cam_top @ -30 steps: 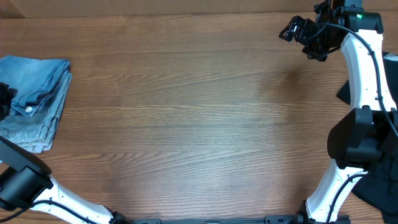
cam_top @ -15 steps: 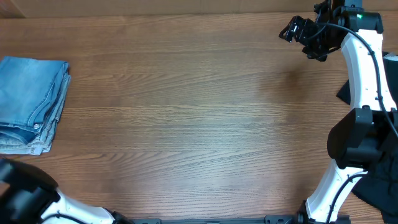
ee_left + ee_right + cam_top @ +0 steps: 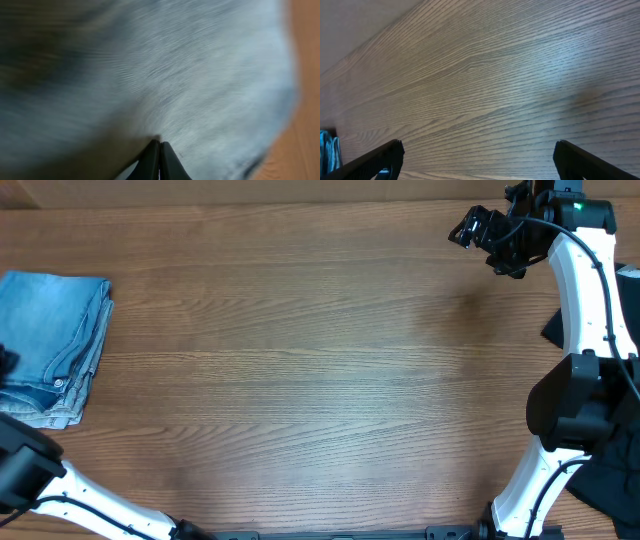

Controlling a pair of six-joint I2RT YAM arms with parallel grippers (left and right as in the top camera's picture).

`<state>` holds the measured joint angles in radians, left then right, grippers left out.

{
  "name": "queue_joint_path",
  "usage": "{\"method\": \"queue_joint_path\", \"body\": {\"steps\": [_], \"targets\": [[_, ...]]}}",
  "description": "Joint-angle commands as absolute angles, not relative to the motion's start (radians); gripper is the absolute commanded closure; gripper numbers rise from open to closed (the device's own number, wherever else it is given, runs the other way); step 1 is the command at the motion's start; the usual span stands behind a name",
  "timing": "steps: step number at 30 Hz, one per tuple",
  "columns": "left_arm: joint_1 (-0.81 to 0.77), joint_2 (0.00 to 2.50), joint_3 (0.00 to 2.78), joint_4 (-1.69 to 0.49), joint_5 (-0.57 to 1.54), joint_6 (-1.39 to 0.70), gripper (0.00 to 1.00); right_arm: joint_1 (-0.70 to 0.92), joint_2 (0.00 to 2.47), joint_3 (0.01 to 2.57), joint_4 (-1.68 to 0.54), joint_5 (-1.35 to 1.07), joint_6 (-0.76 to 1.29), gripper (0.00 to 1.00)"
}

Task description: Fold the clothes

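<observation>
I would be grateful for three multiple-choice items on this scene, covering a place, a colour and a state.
1. In the overhead view, where do the folded jeans lie on the table?
A. At the centre
B. At the left edge
C. In the far right corner

2. What colour are the folded jeans?
A. Blue
B. Red
C. White

3. How do the fingers of the right gripper stand?
A. Shut together
B. Wide apart
C. Clamped on cloth

Answers:
1 B: the pile sits against the left edge.
2 A: the denim is blue.
3 B: the right wrist view shows bare wood between them.
</observation>
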<state>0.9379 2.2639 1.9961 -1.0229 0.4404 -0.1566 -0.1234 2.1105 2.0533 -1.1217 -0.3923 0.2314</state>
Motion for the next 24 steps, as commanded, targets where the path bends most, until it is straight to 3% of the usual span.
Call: {"method": "queue_joint_path", "body": {"steps": [1,5,10,13,17,18,19,20,24], "targets": [[1.030,2.349,1.826,-0.931,0.454,-0.126,0.96,-0.122,2.110,2.053,-1.121,-0.393,0.228,0.00],[1.046,2.360,1.647,-0.773,0.588,-0.103,0.96,-0.122,2.110,2.053,-1.121,-0.393,0.228,0.00],[1.037,2.277,1.737,-0.778,0.945,-0.093,0.96,-0.122,2.110,2.053,-1.121,-0.393,0.228,0.00],[0.982,2.101,1.753,-0.780,0.955,-0.120,0.96,-0.122,2.110,2.053,-1.121,-0.393,0.228,0.00],[0.733,1.831,1.753,-0.768,0.787,-0.197,0.91,-0.122,2.110,2.053,-1.121,-0.393,0.228,0.00],[0.609,1.775,1.753,-0.752,0.697,-0.218,0.71,-0.122,2.110,2.053,-1.121,-0.393,0.228,0.00],[0.495,1.754,1.753,-0.734,0.637,-0.217,0.39,-0.122,2.110,2.053,-1.121,-0.393,0.228,0.00],[0.426,1.750,1.752,-0.717,0.592,-0.217,0.00,-0.122,2.110,2.053,-1.121,-0.393,0.228,0.00],[0.058,1.776,1.752,-0.702,0.406,-0.217,0.00,-0.122,2.110,2.053,-1.121,-0.393,0.228,0.00]]}}
